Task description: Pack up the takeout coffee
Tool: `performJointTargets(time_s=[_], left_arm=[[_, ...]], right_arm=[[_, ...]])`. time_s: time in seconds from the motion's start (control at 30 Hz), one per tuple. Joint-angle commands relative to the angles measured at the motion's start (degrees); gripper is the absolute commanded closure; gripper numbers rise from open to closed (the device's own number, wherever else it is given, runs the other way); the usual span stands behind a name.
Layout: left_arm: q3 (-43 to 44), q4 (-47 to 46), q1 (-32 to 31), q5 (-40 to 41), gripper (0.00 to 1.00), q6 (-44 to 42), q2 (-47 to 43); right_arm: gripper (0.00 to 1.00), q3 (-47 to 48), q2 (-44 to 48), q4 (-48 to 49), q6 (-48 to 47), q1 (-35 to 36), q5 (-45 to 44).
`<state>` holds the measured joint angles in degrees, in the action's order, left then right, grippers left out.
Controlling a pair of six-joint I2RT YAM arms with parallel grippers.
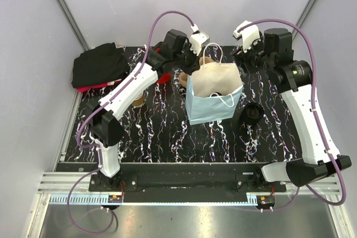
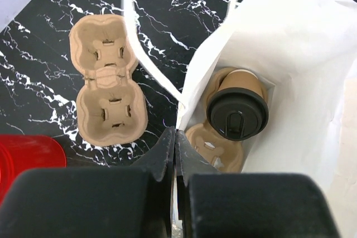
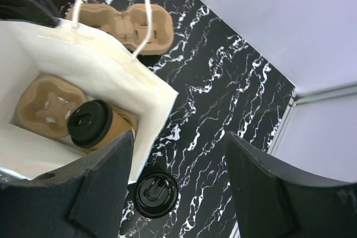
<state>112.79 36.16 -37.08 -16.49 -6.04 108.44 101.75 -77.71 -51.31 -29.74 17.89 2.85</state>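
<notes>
We see the takeout coffee [image 2: 237, 110], capped in black, sitting inside the paper bag [image 1: 207, 111] on a pulp carrier [image 2: 215, 146]. Our left end effector [image 2: 175, 146] is pinched tight on the bag's rim. Our right end effector [image 3: 178, 185] hovers above the bag's right side, fingers spread wide, holding nothing. A loose black lid [image 3: 156, 193] lies on the worktop [image 3: 223, 82] just beside the bag.

Coffee cup [image 2: 237, 116] and 1 carrier [image 2: 215, 147] sit inside the bag [image 2: 290, 37]; another carrier [image 2: 109, 79] lies behind.
</notes>
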Motion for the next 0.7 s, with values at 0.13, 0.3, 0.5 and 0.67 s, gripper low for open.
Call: performJointTargets(time_s=[0.13, 0.3, 0.5, 0.67], left_arm=[[4.5, -2.1, -0.6, -1.3, 0.8, -1.3, 1.2], [4.5, -2.5, -0.5, -0.8, 0.66, -1.8, -2.1], [2.1, -2.3, 0.3, 0.2, 0.42, -3.1, -8.8], [1.4, 0.0, 3.8, -0.4, 0.27, -2.7, -13.6]], right_arm=[[0.29, -3.2, 2.3, 4.6, 0.6, -3.3, 0.9], [0.27, -4.1, 2.8, 5.8, 1.4, -5.3, 1.4], [0.17, -3.9, 3.4, 6.0, 2.6, -6.7, 3.0], [0.07, -3.9, 4.1, 6.0, 2.5, -7.2, 3.3]])
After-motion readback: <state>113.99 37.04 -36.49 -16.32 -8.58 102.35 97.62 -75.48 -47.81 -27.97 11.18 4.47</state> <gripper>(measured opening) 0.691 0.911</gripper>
